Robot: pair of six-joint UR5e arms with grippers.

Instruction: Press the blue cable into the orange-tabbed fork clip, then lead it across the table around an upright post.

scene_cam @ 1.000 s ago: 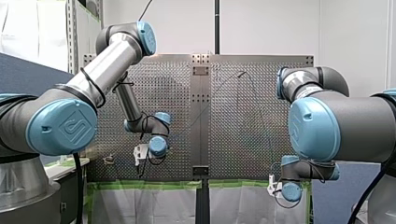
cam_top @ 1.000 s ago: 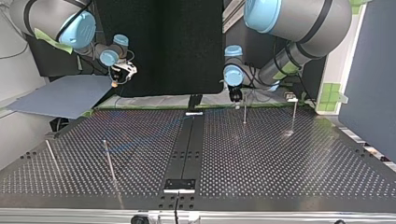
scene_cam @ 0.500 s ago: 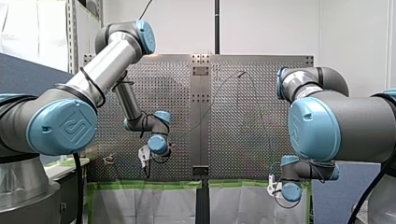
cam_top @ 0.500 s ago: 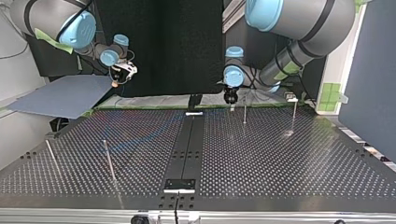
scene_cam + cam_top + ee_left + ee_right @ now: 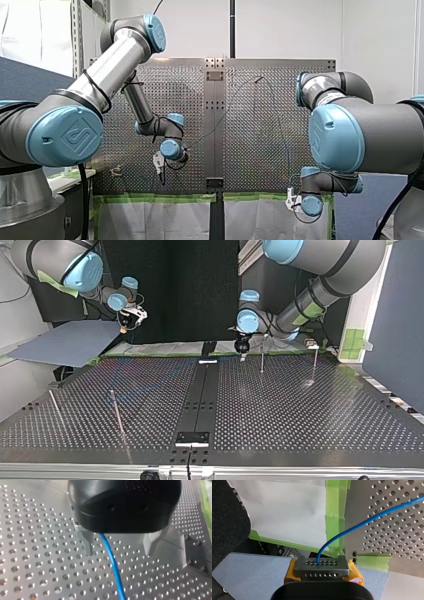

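In the left wrist view my left gripper (image 5: 119, 548) stands open just above the perforated table. The blue cable (image 5: 113, 565) runs loose between its metal fingers (image 5: 87, 545), nearer one of them and touching neither. In the top view this gripper (image 5: 242, 346) hangs near the table's far edge, beside an upright post (image 5: 262, 356). My right gripper (image 5: 321, 563), with yellow pads, is shut on the blue cable (image 5: 352, 527) off the table's corner, and the cable leads from it over the plate. A small clip (image 5: 312, 344) sits at the far right edge.
More upright posts stand at the top view's right (image 5: 315, 362) and near left (image 5: 116, 412), (image 5: 54, 407). A dark centre rail (image 5: 200, 395) splits the table. Green tape (image 5: 335, 517) and white sheeting line the edge by my right gripper. A blue-grey board (image 5: 70, 342) lies off the table.
My left gripper has moved toward the centre rail, rightward in the front view, and its wrist has turned. My right arm has stayed where it was.
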